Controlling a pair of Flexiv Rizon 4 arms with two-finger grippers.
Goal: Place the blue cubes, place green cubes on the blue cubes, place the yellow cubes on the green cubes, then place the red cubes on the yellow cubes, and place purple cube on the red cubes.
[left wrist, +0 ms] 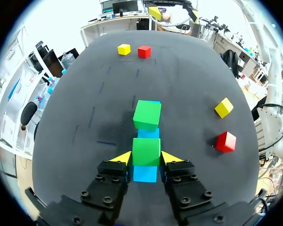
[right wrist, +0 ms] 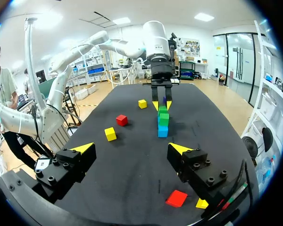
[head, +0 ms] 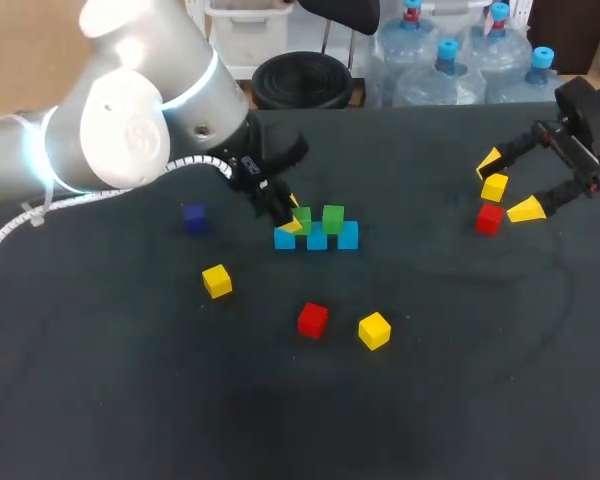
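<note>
Your left claw (left wrist: 147, 157) is clamping the green cube (left wrist: 146, 151) atop the blue cubes (left wrist: 145, 173). If you are releasing unevenly, you risk tugging it off and toppling the second green cube (left wrist: 147, 114). Your right claw (right wrist: 132, 148) is hanging apart.

Overhead head view; wrists facing shared cubes (head: 317, 235)

Broad bare stretch of dark table (head: 460, 340) along the front and centre right, open for passage. The left arm (head: 130, 130) slants over the back left, its left gripper (left wrist: 146, 157) at the left end of the row of blue cubes (head: 348, 236) topped by green cubes (head: 332, 217); the row's right end is unobstructed. Purple cube (head: 194, 217), yellow cube (head: 217, 281), red cube (head: 313, 320) and second yellow cube (head: 374, 330) lie well apart, beside and before the row. The wide-open right gripper (right wrist: 132, 149) hangs over a far red cube (head: 489, 218) at far right
</note>
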